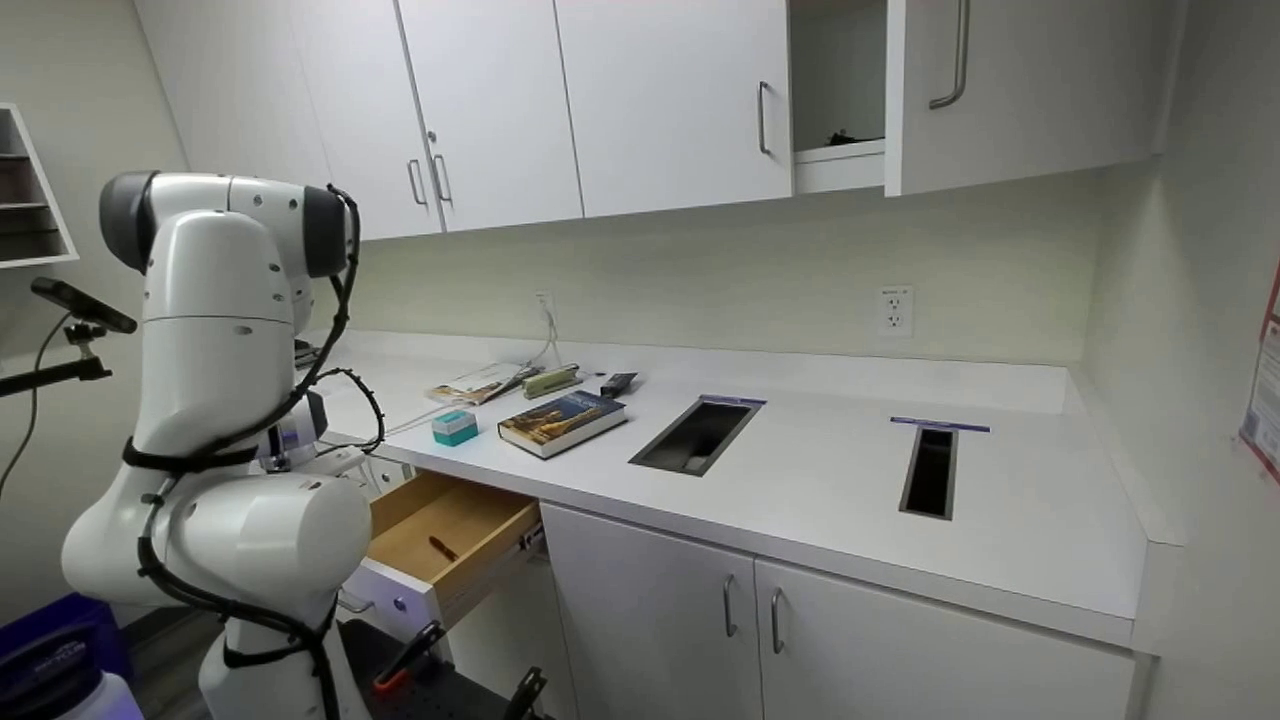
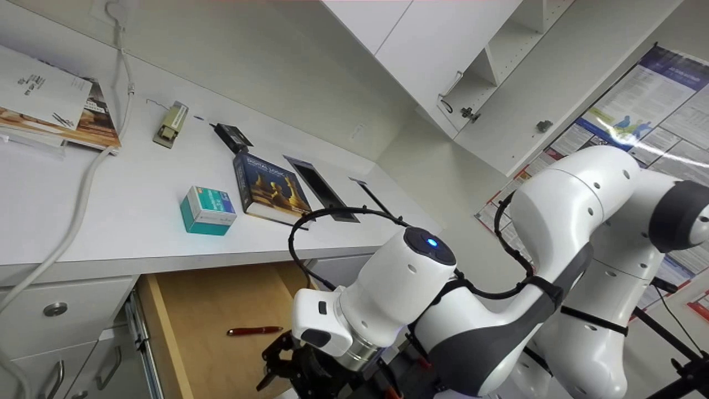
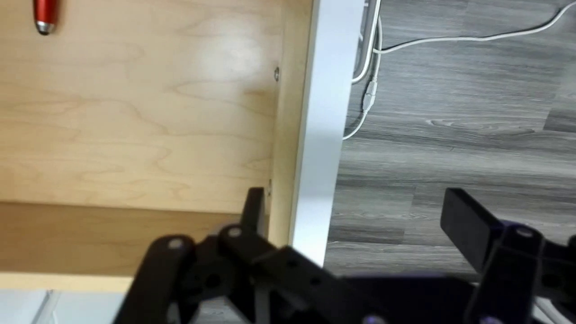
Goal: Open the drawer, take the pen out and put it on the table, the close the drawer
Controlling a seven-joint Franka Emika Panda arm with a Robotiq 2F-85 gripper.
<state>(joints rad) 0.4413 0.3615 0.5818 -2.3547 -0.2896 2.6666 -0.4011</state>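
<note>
The drawer [image 1: 393, 597] stands pulled out below the countertop in both exterior views, its tan wooden inside exposed. On its floor lies the red pen [image 2: 255, 331], away from the front panel; in the wrist view only the silver-tipped end of the pen [image 3: 45, 13] shows at the top left. My gripper [image 3: 354, 202] is open, with one finger over the inside of the drawer [image 3: 327, 117] and the opposite finger out over the floor. The white front panel passes between the fingers without visible grip. In an exterior view the arm hides the gripper. The table [image 1: 800, 490] is the white countertop above.
On the countertop are a teal box [image 2: 208, 211], a thick book [image 1: 563, 422], a green stapler [image 1: 550, 381], papers [image 2: 50, 100] and a loose white cable [image 2: 83, 205]. Two dark cut-outs [image 1: 700, 437] open in its surface. An upper cabinet door [image 1: 1030, 100] hangs open.
</note>
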